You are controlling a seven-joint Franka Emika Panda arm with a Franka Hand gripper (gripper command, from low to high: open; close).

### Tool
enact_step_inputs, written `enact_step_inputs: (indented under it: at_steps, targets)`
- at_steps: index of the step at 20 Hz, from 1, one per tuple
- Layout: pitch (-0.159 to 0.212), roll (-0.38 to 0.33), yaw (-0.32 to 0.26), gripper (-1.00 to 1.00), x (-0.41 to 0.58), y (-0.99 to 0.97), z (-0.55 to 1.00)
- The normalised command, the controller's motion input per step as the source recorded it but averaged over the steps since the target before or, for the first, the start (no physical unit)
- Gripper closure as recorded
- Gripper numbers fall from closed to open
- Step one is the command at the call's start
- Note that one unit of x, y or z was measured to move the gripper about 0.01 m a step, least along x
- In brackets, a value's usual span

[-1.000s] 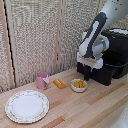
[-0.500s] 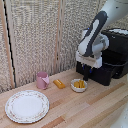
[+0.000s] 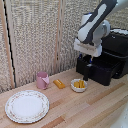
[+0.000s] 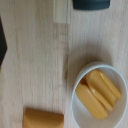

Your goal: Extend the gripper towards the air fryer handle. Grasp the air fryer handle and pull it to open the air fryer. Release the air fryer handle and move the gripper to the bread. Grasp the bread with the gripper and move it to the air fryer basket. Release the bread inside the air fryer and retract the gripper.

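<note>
The air fryer is the big black box on the exterior view's right. Its basket stands pulled out toward the table. An upright black bar at the basket's front corner looks like the air fryer handle. My gripper hangs just above that bar, and its fingers are too small and dark to read. The bread lies on the wood between the pink cup and the white bowl, apart from the gripper. In the wrist view the bread shows beside the bowl, with no fingers clearly seen.
A white bowl with yellow chunks sits in front of the basket. A pink cup stands farther toward the exterior view's left, and a patterned plate lies near the table's front edge. A slatted screen backs the table.
</note>
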Motion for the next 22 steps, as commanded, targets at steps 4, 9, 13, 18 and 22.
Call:
enact_step_inputs:
  at_steps: [4,9,13,18,22]
  targets:
    - [0.024,0.041,0.313,-1.00,0.320,0.07,0.21]
    - [0.009,0.113,0.291,-1.00,0.381,0.08,0.10]
    - [0.000,0.148,0.218,-1.00,0.356,0.26,0.00]
    - [0.000,0.147,0.129,-1.00,0.296,0.54,0.00]
    - [0.061,0.079,0.103,-1.00,0.298,0.72,0.00]
